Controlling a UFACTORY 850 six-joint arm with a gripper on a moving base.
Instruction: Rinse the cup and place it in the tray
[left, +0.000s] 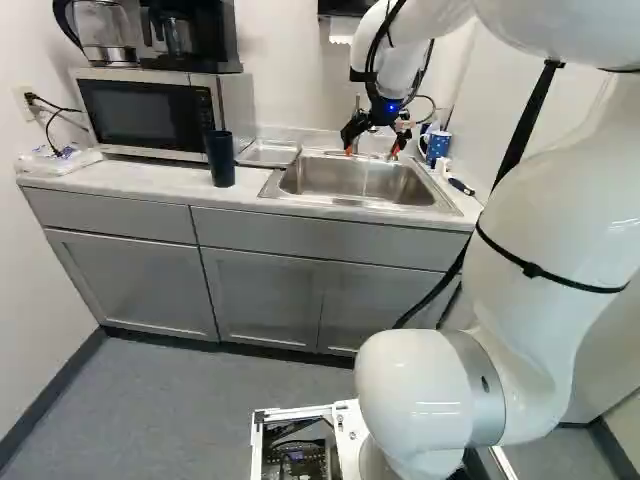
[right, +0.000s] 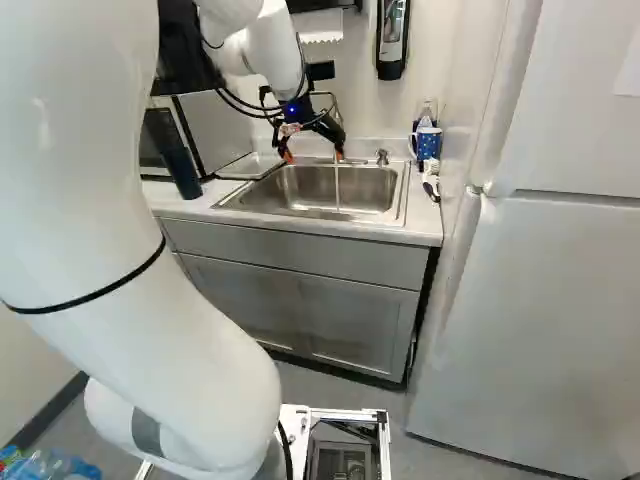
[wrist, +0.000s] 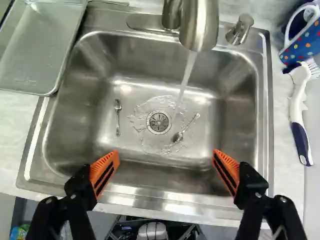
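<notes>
Orange-padded gripper (left: 372, 150), fingers spread wide above the sink (wrist: 235, 120). Dark cup (left: 220, 158) upright on counter near tray (wrist: 40, 55); dotted mug (wrist: 303, 45) beside brush (wrist: 298, 105). Tray lettering too faint to read.

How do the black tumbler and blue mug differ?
The tumbler is plain, the mug dotted.
The tumbler is taller than the mug.
The mug shows a handle, the tumbler none.
The tumbler stands by the microwave, the mug by the brush.
Both stand on the counter.
</notes>
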